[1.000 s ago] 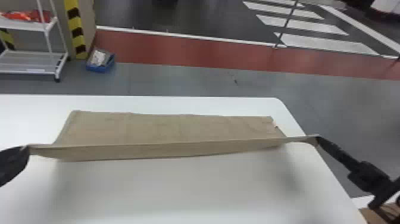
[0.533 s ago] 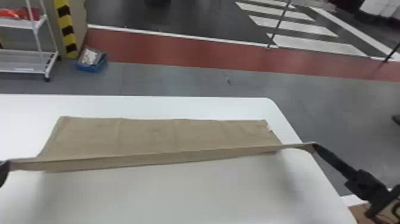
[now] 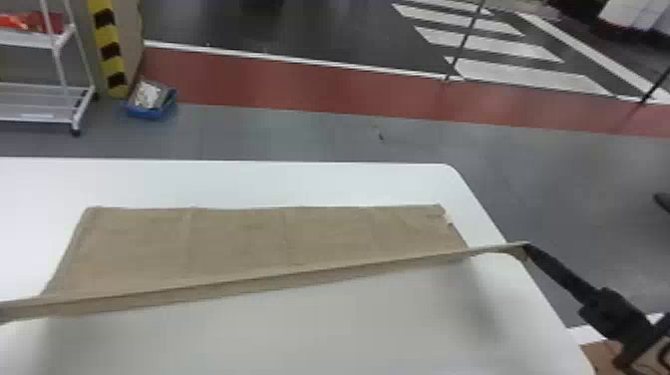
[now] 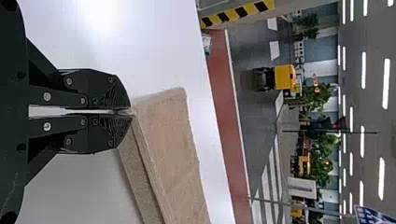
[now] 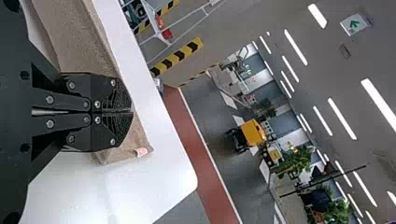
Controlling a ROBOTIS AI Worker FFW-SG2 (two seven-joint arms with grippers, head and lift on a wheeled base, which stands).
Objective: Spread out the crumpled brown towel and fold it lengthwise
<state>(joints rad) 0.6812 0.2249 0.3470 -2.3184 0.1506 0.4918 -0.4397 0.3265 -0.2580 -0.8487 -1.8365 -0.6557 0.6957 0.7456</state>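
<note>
Brown towel (image 3: 239, 239) on white worktop (image 3: 309, 334), far part flat, near edge held up & taut. L gripper (image 4: 130, 112) jaws pinching its L near corner; R gripper (image 3: 527, 247) jaws pinching R near corner, tho wrist view's a bit unclear.

Brn towel (image 3: 239, 244) part-flat on wht tbl (image 3: 299, 184), near edge up

Towel (image 3: 239, 244) — on table (image 3: 349, 184) | rack (image 3: 35, 39) — behind, left | bin (image 3: 148, 112) right of rack
</note>
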